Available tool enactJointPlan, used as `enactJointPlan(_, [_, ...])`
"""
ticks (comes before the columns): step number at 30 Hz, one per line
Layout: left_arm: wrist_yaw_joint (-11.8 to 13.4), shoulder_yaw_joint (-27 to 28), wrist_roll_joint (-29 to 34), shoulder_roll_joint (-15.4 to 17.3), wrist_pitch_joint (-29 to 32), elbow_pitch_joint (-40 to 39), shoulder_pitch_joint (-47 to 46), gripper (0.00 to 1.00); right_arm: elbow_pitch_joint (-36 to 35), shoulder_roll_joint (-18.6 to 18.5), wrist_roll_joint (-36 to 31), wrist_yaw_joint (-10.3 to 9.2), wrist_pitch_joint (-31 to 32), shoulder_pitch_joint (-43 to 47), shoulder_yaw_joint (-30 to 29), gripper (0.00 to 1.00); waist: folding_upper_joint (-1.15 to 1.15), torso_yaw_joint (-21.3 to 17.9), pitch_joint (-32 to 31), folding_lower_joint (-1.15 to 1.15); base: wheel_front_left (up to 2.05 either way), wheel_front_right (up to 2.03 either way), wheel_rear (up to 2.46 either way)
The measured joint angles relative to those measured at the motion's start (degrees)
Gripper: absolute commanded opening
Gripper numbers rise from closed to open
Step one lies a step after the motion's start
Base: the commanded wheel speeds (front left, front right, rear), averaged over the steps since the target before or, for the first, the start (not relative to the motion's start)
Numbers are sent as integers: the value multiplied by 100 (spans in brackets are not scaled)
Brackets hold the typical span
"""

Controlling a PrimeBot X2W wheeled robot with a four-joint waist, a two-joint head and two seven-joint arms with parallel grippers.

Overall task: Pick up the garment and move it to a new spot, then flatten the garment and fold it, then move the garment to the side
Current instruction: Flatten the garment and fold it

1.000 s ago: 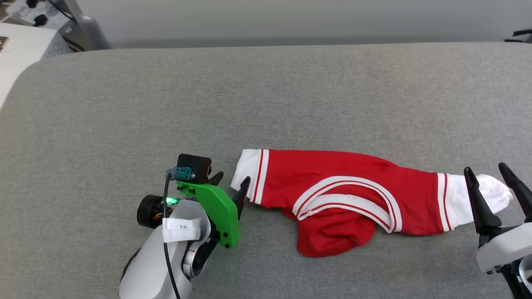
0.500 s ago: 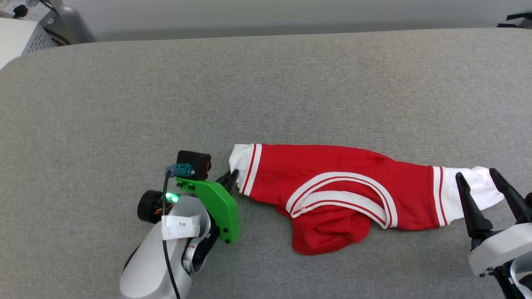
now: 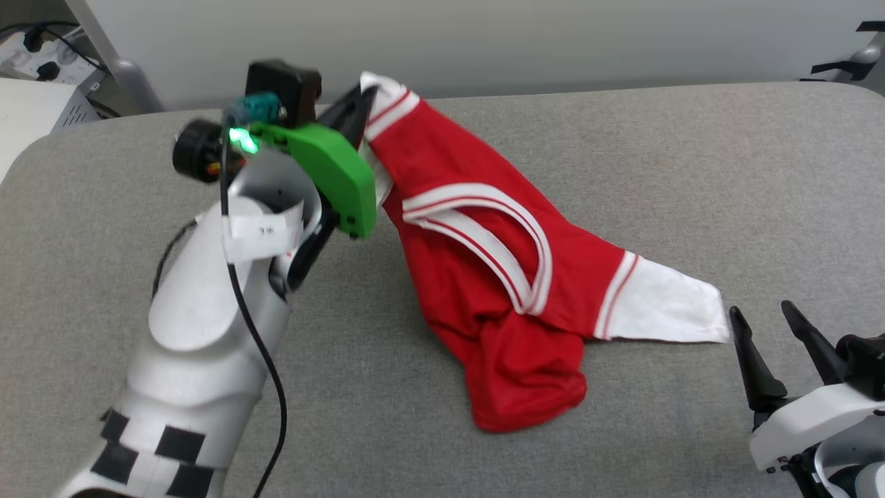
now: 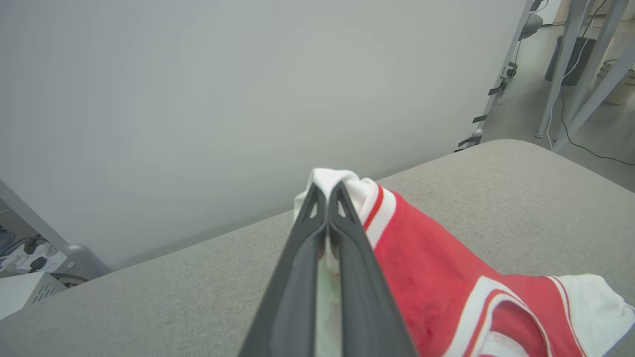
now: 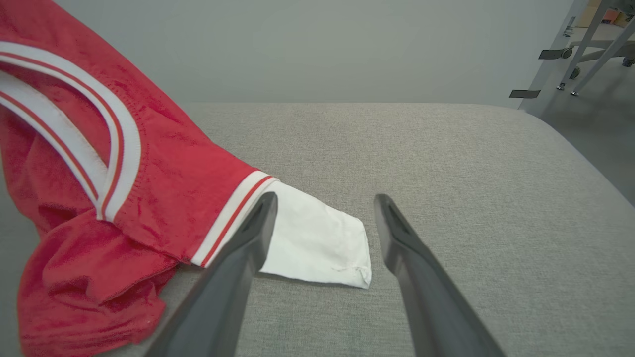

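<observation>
A moment ago the left gripper [image 3: 359, 104] stood open and low on the grey padded surface [image 3: 622, 173], at the left end of the garment [image 3: 484, 277]. Then it closed, and now it is raised and carried toward the far side. Its two fingers are pressed together on the left sleeve [image 3: 387, 97], and in the left wrist view the white cuff comes out just past their tips.

Before, the garment lay stretched out flat. Now it hangs in a slope from that high grip down to the surface. Its red body is bunched at the near side, and the right sleeve [image 3: 664, 311] still rests on the grey cloth.

The right gripper [image 3: 760, 315] has stayed spread wide at the near right and holds nothing. Earlier the right sleeve lay between its fingers. Now the sleeve corner lies close to the fingertips, drawn a little to the left, and I think it does not touch them.

To my eye the pick-up has started with one arm only. The garment is only partly off the surface, so moving, flattening and folding all remain.
</observation>
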Motion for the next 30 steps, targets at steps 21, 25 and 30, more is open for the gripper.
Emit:
enactJointPlan(21, [287,-54,-114,683,171,-706,1763,0,391,210,-31,0,-256,-16,-9,100,0,550,-177,0,0,0,0])
enactJointPlan(25, [366,-259,-144,777,320,-771,2628,0,374,221,-81,0,-193,-20,-10,100,0,746,-117,0,0,0,0])
enactJointPlan(30, [369,-586,-75,705,406,-543,2899,0,360,215,-137,0,-56,-42,0,100,0,951,-39,0,0,0,0])
